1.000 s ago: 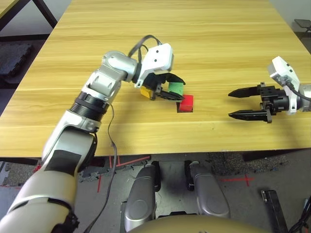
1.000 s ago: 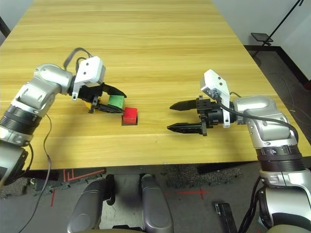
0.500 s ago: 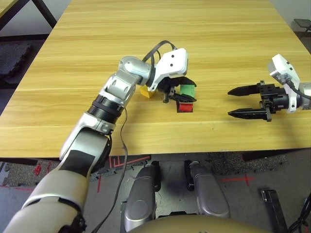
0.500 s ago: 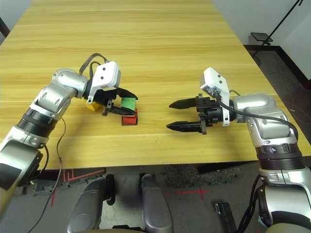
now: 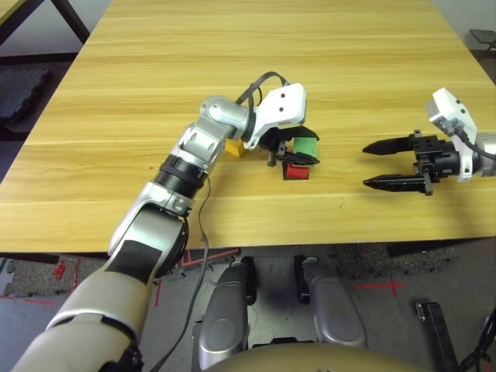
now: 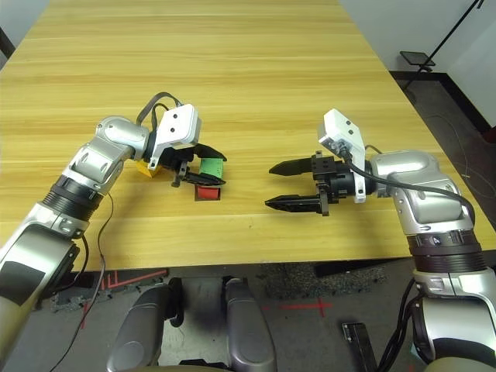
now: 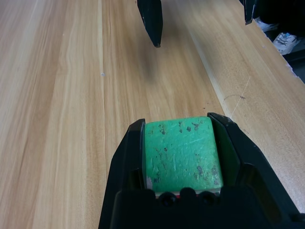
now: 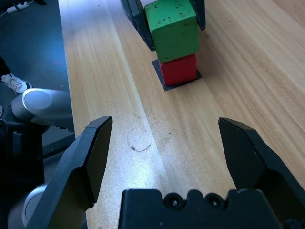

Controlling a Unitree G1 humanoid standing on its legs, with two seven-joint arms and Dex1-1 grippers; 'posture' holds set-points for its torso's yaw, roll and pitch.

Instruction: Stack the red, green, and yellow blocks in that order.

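Note:
The green block is held between the two black fingers of my left gripper, which is shut on it. It hangs right over the red block, at or just above its top face; I cannot tell if they touch. The red block sits on a flat black patch. Behind my left wrist, the yellow block rests on the table. To the right of the stack, my right gripper hovers open, its fingers pointing at the blocks with nothing between them.
The wooden table stretches wide and bare behind the blocks. Its front edge runs close below both grippers. A strip of bare wood separates the stack from my right gripper's fingertips.
My left gripper has carried the green block to the right, from beside the yellow block to over the red block. The yellow block stays behind. My right arm has not moved.

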